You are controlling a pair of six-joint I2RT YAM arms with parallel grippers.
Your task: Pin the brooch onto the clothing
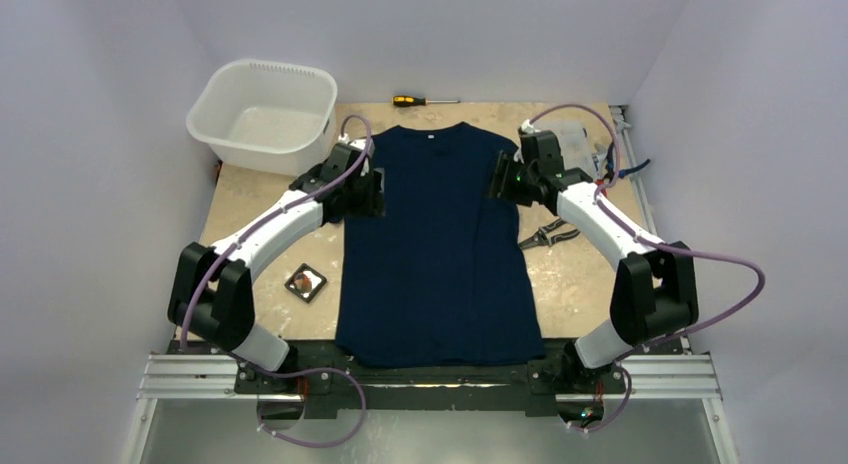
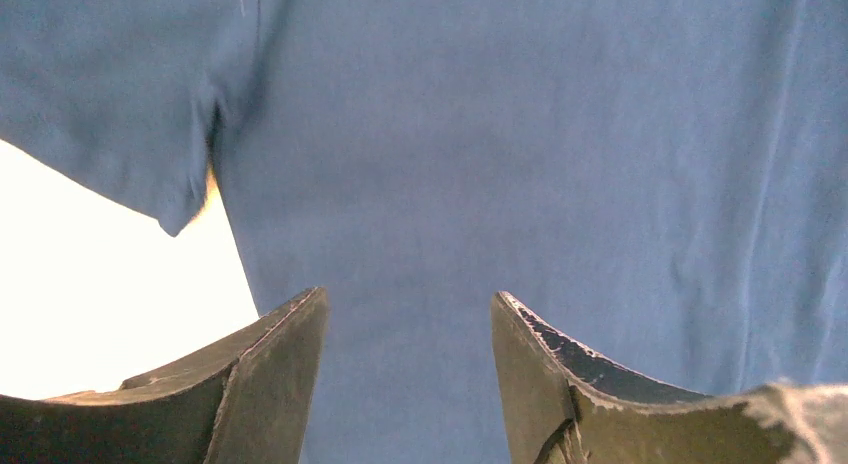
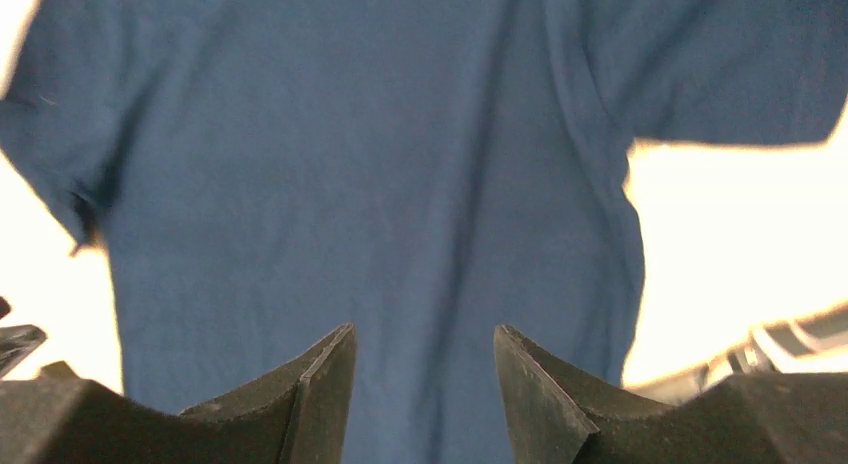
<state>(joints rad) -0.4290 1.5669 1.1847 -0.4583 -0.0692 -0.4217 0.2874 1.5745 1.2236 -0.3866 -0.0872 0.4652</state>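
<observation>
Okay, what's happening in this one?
A navy T-shirt lies spread flat on the table. The left claw and the right claw hang open and empty above it, one near each sleeve. The brooch sits in a small black tray left of the shirt, untouched, so pinning has not begun.

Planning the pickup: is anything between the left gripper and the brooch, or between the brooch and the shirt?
Nothing visible does. The brooch lies in its small tray beside the shirt with only bare tabletop between, and the open left gripper over the sleeve has an unblocked line to it.
</observation>
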